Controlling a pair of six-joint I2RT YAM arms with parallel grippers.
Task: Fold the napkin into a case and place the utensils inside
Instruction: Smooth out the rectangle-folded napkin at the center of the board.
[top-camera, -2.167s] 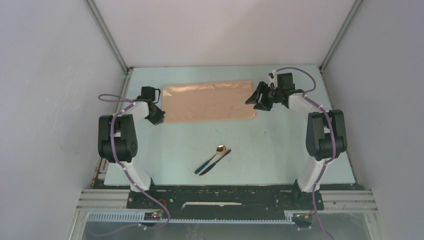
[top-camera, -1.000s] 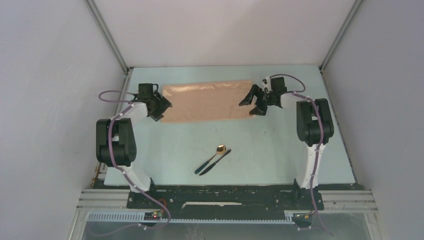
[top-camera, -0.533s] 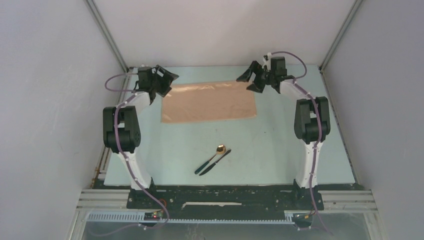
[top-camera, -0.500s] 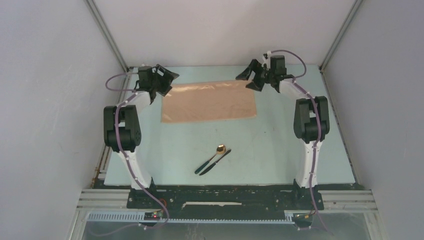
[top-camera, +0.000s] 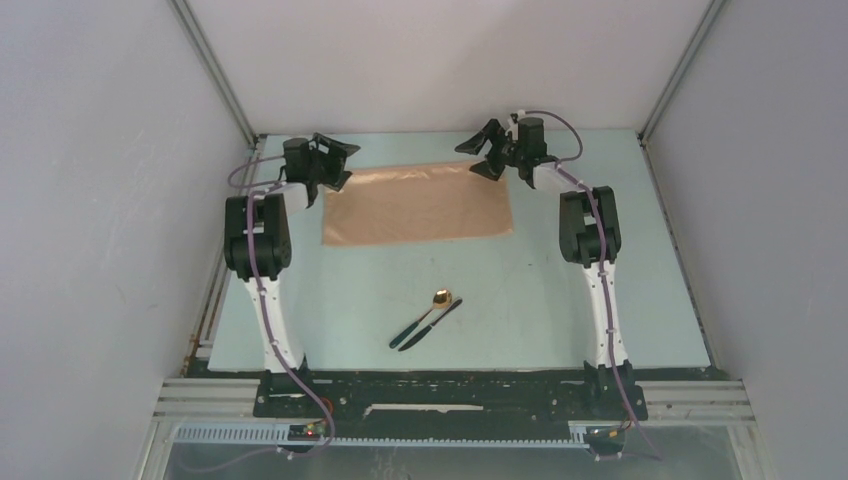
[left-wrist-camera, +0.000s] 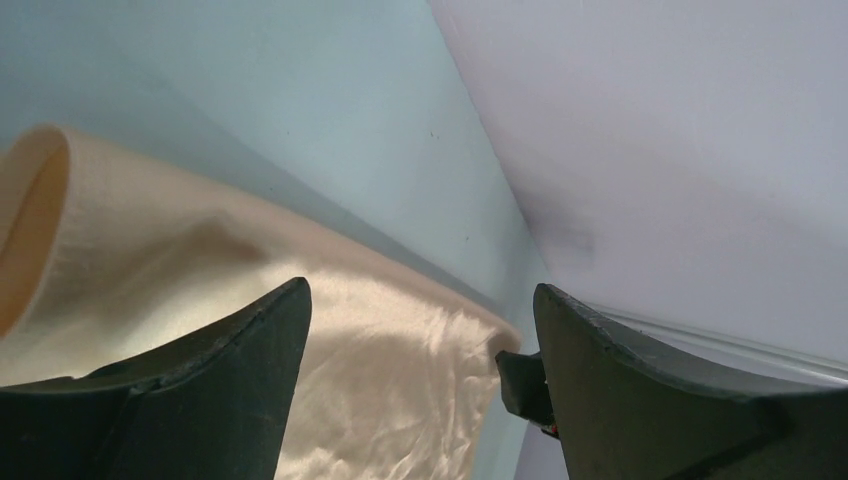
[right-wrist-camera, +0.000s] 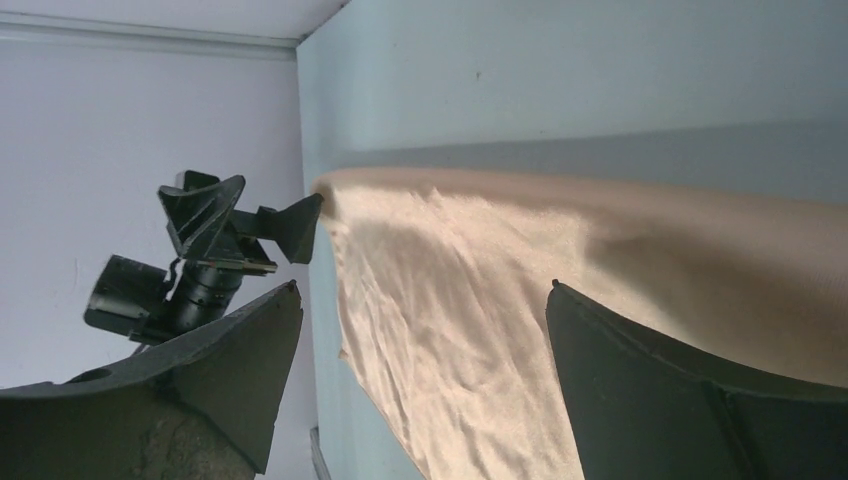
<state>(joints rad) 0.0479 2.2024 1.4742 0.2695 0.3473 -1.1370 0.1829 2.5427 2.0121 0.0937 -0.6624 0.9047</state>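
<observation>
The peach-tan napkin (top-camera: 415, 205) lies flat on the table as a wide folded rectangle. My left gripper (top-camera: 345, 165) hovers open at its far left corner, holding nothing. My right gripper (top-camera: 478, 158) hovers open at the far right corner, also holding nothing. In the left wrist view the napkin (left-wrist-camera: 380, 370) shows between the spread fingers of the left gripper (left-wrist-camera: 420, 290). The right wrist view has the napkin (right-wrist-camera: 500, 300) below the right gripper (right-wrist-camera: 425, 287). The utensils lie together nearer the bases: a spoon with a gold bowl (top-camera: 441, 297) and a dark knife (top-camera: 432, 323). No case shows.
The pale blue table (top-camera: 560, 290) is boxed in by white walls at the back and both sides, with metal posts (top-camera: 215, 70) in the far corners. Both arms reach far back, close to the rear wall. The left gripper (right-wrist-camera: 230, 225) also appears in the right wrist view.
Both grippers have moved from the napkin's short ends back to its far corners, and the arms have stretched further. The left gripper has opened wider. The napkin and utensils stay put.
</observation>
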